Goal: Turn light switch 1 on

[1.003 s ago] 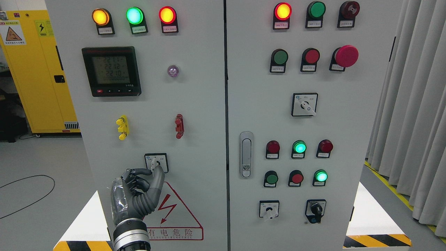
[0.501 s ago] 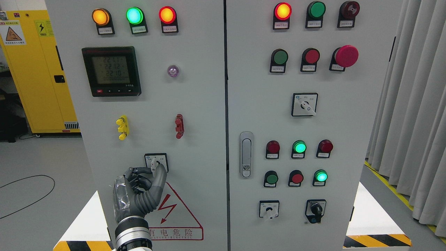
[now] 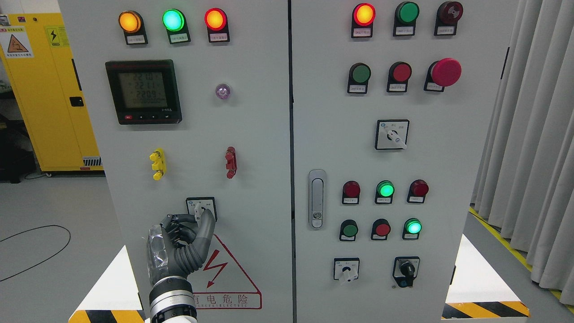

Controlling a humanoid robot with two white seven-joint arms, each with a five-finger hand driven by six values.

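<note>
- At the far left, behind the cabinet, a yellow locker (image 3: 49,89) stands on the grey floor, with a black cable (image 3: 36,251) looping across the floor in front of it
- On the left door of the grey control cabinet (image 3: 260,134), three lamps glow along the top: amber lamp (image 3: 129,21), green lamp (image 3: 173,19) and red lamp (image 3: 215,19)
- Below them sits a black digital meter (image 3: 143,91) with a lit screen, and lower down a yellow terminal (image 3: 158,164) and a red terminal (image 3: 231,162)
- Light switch 1 (image 3: 201,208), a small rotary selector on a square white plate, is low on the left door, just above the red warning triangle (image 3: 224,278)
- The left hand (image 3: 181,244) rises from the bottom edge with its arm; the thumb and forefinger are pinched on the switch's white lever, and the other fingers are curled
- At the seam between the doors is a metal door latch (image 3: 317,198)
- The right door carries rows of push buttons and lamps, a large red mushroom button (image 3: 445,72), a white selector (image 3: 392,134) at mid height and two more selectors near the bottom
- At the far right hangs a grey curtain (image 3: 529,134)
</note>
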